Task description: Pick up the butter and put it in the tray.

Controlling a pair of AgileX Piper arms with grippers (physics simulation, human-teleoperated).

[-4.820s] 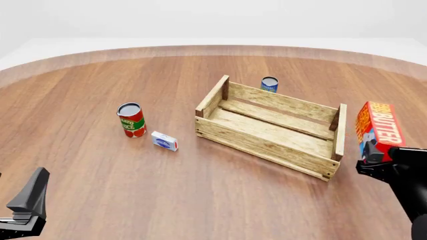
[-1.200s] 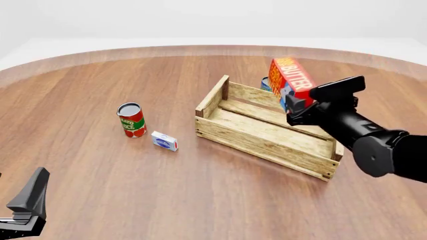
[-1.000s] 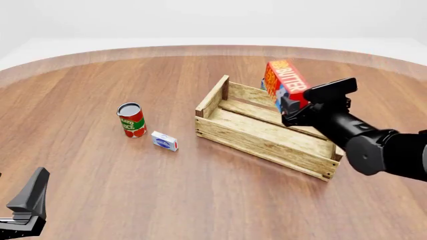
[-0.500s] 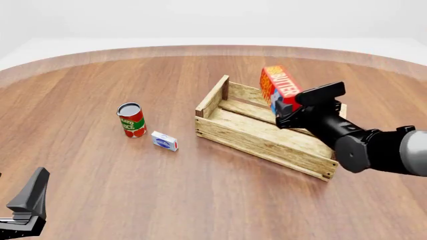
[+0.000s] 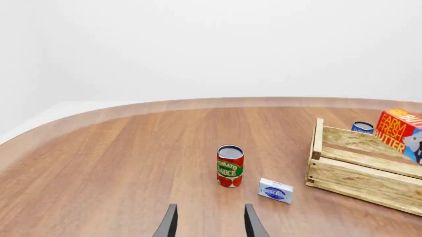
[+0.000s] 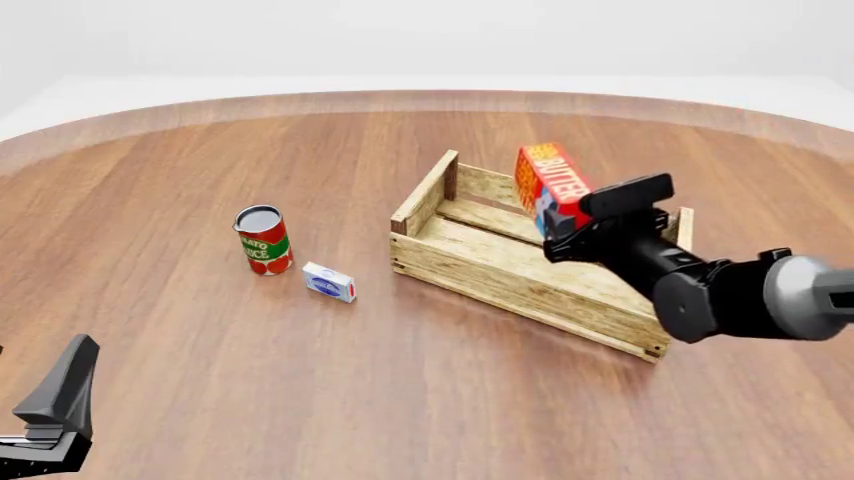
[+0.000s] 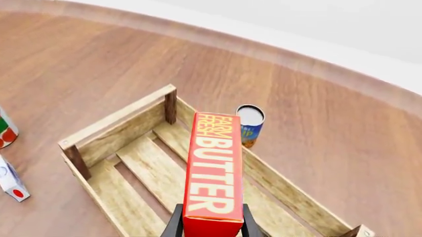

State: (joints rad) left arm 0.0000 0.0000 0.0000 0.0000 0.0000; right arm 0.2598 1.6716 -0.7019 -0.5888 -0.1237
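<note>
Front view shows the left gripper (image 6: 54, 420) nearest of all, parked low at the table's near edge with nothing in it; the left wrist view shows its two fingers (image 5: 169, 223) parted around bare wood. It is well clear of the work, likely so as to leave the right arm room.

Further out on the table (image 6: 200, 330) stand a small white-and-blue box (image 6: 328, 282) and, just beyond it, a tomato sauce can (image 6: 263, 240), both well to the left of the tray (image 6: 521, 285), so neither crowds the drop.

The right gripper (image 6: 567, 230) reaches in from the right, clamped on the lower end of the butter (image 6: 550, 182). The carton is carried tilted above the tray's middle, inside the line of its walls but not touching the slats. From the right wrist view the butter (image 7: 214, 168) lies aslant to the length of the tray (image 7: 118, 123), though I judge this still keeps it off the raised corner posts. The open floor below looks roomy enough for it

Farthest off, a blue can (image 7: 249, 124) stands just outside the tray's back wall, out of the way of a straight lowering
</note>
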